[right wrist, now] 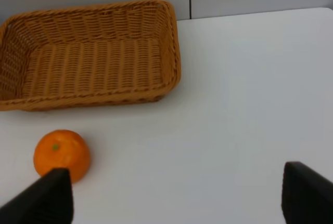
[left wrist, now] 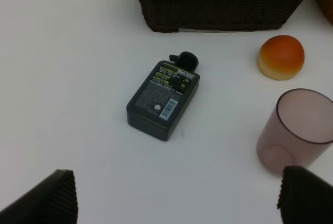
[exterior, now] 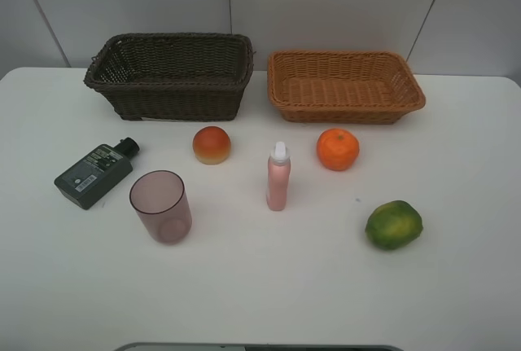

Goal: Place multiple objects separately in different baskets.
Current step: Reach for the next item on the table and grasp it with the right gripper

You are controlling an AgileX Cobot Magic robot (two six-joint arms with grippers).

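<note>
Objects, six in all, lie loose on the white desk (exterior: 260, 294), and neither basket holds any yet. Nearest the front edge sit the round green fruit (exterior: 394, 225), toward the right side, and the translucent pink plastic cup (exterior: 161, 204), left of middle. Behind them come the flat dark-green black-capped bottle (exterior: 94, 173) near the left edge and the slim pink white-capped bottle (exterior: 278, 178), upright at mid-desk. Farther back are the red-orange peach-like fruit (exterior: 212, 145) and the orange tangerine (exterior: 338, 149). Along the far edge stand the deep dark-brown wicker basket (exterior: 171, 74) on the left and the shallow orange-tan wicker basket (exterior: 346, 86) on the right.

Both grippers hang wide open and empty. The left gripper (left wrist: 176, 185) faces the flat bottle, which lies straight ahead with its long axis slanted and its cap toward the dark basket. That looks like the left arm's pick, with a wrist turn needed. The right gripper (right wrist: 175, 180) has the tangerine beside its jaws rather than between them, so it would need a sideways shift.
</note>
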